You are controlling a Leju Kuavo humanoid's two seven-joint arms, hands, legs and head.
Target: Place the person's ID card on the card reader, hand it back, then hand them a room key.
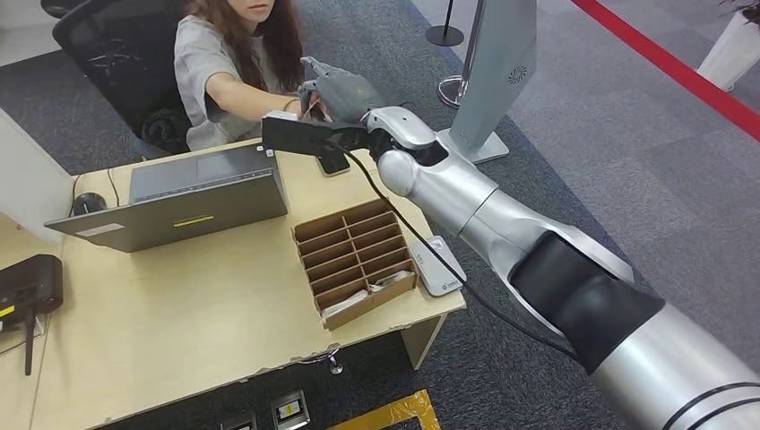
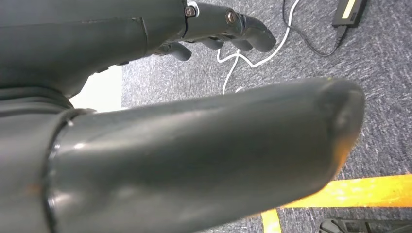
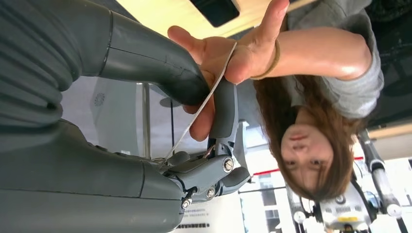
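Right wrist view shows the right hand [image 3: 204, 121] pinching the card [image 3: 204, 104] that the person's hand [image 3: 228, 53] also grips, at the desk's [image 1: 179, 313] twelve o'clock edge, so hold steady until one side lets go.

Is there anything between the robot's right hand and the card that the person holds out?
Nothing visible. In the right wrist view the white card already lies between the right hand's thumb and fingers, while the person's hand also grips it. Only that grip remains to be released.
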